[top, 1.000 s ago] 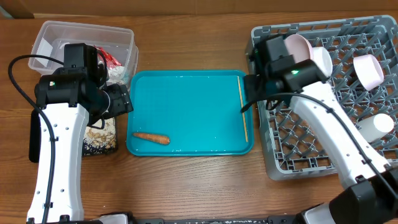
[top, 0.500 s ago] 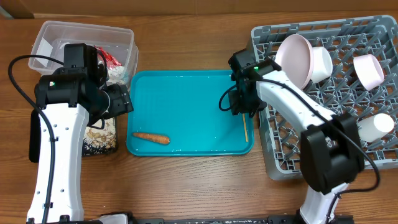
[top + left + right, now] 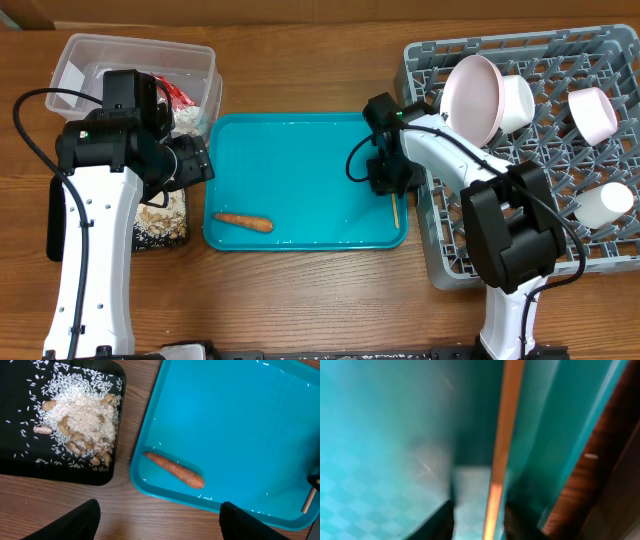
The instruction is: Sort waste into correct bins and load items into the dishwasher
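- Right wrist view: the pair of thin wooden chopsticks (image 3: 502,435) runs up the frame, lying on the large teal plastic serving tray (image 3: 380,435) close to its right rim. We can make out only one stick clearly.
- The right gripper (image 3: 480,522) is down over them with a dark finger on each side of the wood. The fingers have been drawing in, but we cannot tell whether they pinch it yet.
- A second ago this arm hung over the left edge of the square grey plastic dish rack (image 3: 450,250). It has since swung across and dropped onto the tray's right side.
- We judge that the chopsticks are the next item meant for the rack.
- The rack already holds a round pale pink bowl (image 3: 472,95) tilted at its upper left, a second matching bowl (image 3: 592,112), and a small white cup (image 3: 605,205) near its right edge.
- The small orange carrot (image 3: 243,222) lies where it did, near the tray's front left corner.
- The left gripper (image 3: 159,525) has not moved. It hovers at the tray's left edge, fingers spread wide and empty.
- Beside it, the shallow black rectangular tray (image 3: 20,460) holds rice and beige scraps, and the clear plastic rectangular tub (image 3: 80,55) sits behind. We take the carrot to be the waste still unsorted.
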